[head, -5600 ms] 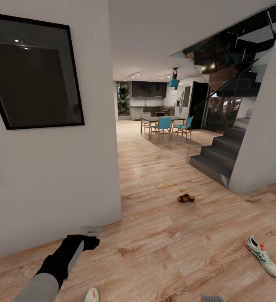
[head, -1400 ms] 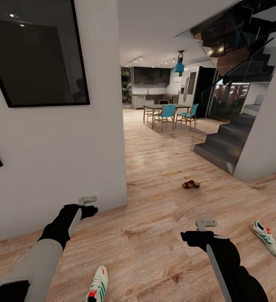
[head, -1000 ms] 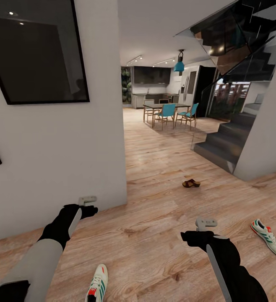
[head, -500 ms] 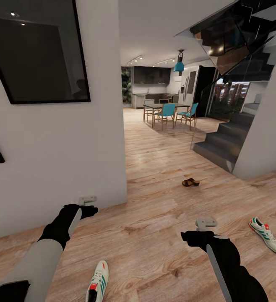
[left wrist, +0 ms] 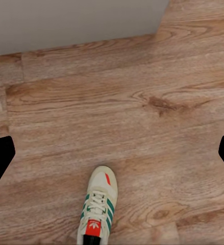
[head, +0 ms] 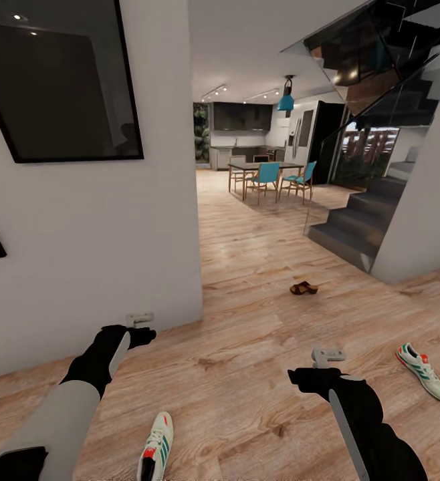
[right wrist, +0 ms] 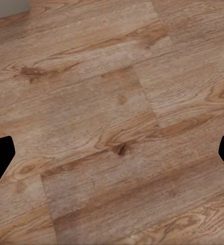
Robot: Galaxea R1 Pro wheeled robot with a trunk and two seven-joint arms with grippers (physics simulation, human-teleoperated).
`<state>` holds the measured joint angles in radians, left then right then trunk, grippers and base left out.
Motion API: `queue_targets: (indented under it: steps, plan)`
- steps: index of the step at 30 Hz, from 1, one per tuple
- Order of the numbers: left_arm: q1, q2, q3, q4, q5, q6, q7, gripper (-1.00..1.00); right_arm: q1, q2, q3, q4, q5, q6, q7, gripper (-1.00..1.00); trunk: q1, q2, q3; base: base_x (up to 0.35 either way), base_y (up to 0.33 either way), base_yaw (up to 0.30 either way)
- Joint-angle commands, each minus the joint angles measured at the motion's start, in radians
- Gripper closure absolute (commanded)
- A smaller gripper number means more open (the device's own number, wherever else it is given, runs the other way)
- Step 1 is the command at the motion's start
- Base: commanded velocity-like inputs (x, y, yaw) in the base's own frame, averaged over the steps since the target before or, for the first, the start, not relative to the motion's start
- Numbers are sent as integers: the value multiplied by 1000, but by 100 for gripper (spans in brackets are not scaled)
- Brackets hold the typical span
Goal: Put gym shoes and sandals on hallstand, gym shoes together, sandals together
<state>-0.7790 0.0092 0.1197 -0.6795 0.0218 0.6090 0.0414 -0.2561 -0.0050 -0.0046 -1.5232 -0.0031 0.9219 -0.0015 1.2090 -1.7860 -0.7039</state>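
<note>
A: What surface and setting appear?
B: The corridor floor (head: pixel 247 374), wood-grain planks beside a white wall (head: pixel 113 254), with stairs (head: pixel 354 234) at right.

A: Where are the shoes?
B: One gym shoe (head: pixel 155 446) lies between the arms; a second gym shoe (head: pixel 424 371) lies far right. One sandal (head: pixel 303 288) rests farther ahead.

A: And the grippers?
B: The left gripper (head: pixel 139 319) and right gripper (head: pixel 329 355) hover empty, fingers spread wide apart.

Near gym shoe (head: pixel 155 446) heel cut off.
</note>
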Motion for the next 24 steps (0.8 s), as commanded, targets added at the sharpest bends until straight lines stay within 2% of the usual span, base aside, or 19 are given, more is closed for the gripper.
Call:
queue_targets:
  steps: [1, 16, 24]
  plan:
    - [0, 0, 0, 0, 0, 0, 0, -100, 0, 0, 0, 0, 0, 0, 0, -100, 4, -7, -5, 0, 0, 33]
    - [0, 0, 0, 0, 0, 0, 0, -100, 0, 0, 0, 0, 0, 0, 0, -100, 61, -112, -74, 0, 0, 47]
    - [1, 0, 1, 2, 0, 0, -1, -100, 0, 0, 0, 0, 0, 0, 1, -100, 92, -168, -101, 0, 0, 7]
